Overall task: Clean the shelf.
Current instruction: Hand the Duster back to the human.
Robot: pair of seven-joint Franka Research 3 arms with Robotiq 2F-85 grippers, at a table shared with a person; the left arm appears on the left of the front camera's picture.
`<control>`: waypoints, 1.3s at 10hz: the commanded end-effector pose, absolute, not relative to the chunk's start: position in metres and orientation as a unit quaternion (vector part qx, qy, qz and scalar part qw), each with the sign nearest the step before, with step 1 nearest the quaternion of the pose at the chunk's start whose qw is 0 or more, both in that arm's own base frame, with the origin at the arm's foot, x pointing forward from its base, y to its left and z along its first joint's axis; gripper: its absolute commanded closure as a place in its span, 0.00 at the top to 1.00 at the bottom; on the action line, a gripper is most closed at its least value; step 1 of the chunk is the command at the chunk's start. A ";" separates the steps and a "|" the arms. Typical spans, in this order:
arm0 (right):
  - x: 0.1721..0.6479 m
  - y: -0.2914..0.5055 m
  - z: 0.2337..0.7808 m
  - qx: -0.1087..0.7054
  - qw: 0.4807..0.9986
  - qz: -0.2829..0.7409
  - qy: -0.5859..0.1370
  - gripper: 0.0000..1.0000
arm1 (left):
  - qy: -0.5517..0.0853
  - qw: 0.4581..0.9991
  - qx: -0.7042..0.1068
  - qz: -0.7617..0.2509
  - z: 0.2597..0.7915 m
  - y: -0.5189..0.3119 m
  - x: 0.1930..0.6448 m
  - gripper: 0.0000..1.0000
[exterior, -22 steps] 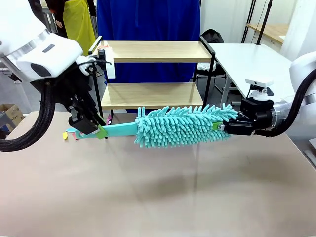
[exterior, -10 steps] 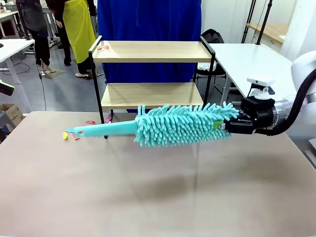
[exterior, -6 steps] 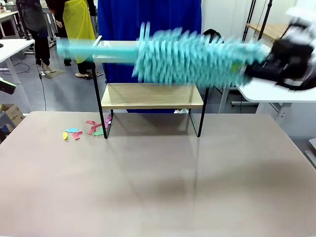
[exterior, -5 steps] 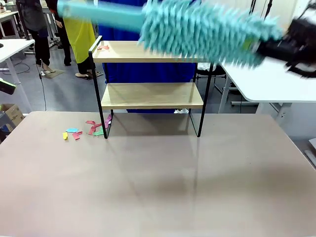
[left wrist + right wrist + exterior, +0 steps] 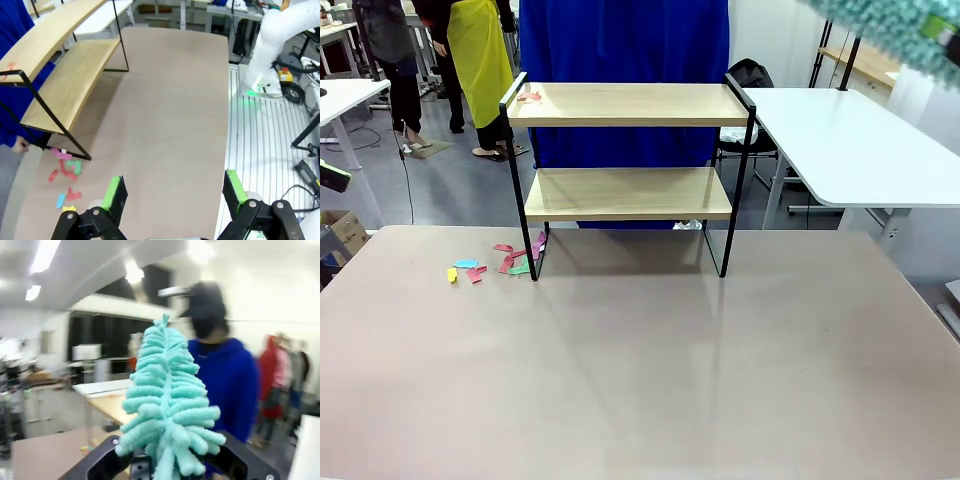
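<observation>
Clamped tight on the fluffy end of a teal duster, my right pincer points it up and away from me, its fluffy strands rising straight out between my two black fingers. From across the table a blurred bit of that duster shows at the top right corner, well above and to the right of the shelf.

The shelf stands at the far edge of the brown table, far below my right pincer; its two wooden boards sit level in the black frame, with small coloured bits at the left end of the top board. Beyond the duster a person in a blue top stands facing me, just behind the shelf.

My left pincer hangs high over the table with its green-padded fingers spread wide and nothing between them. The shelf lies ahead of it and off to the left, well apart. A scatter of coloured paper scraps lies on the table by the shelf's near leg, to the left of my left finger and close to it in that view.
</observation>
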State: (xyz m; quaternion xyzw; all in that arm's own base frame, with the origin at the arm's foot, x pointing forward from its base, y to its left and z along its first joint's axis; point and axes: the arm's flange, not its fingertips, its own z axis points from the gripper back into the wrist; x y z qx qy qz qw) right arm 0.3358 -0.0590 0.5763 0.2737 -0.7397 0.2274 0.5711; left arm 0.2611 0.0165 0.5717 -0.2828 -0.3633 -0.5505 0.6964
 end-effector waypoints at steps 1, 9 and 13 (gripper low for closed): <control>0.322 -0.059 0.573 0.216 0.590 0.135 -0.766 0.17 | -0.371 0.685 -0.289 -0.557 0.573 0.016 0.264 1.00; 0.331 -0.100 0.441 0.200 0.738 0.017 -0.644 0.17 | -0.371 0.685 -0.289 -0.557 0.573 0.016 0.264 1.00; 0.369 -0.112 0.433 0.208 0.748 0.020 -0.630 0.17 | -0.371 0.685 -0.289 -0.557 0.573 0.016 0.264 1.00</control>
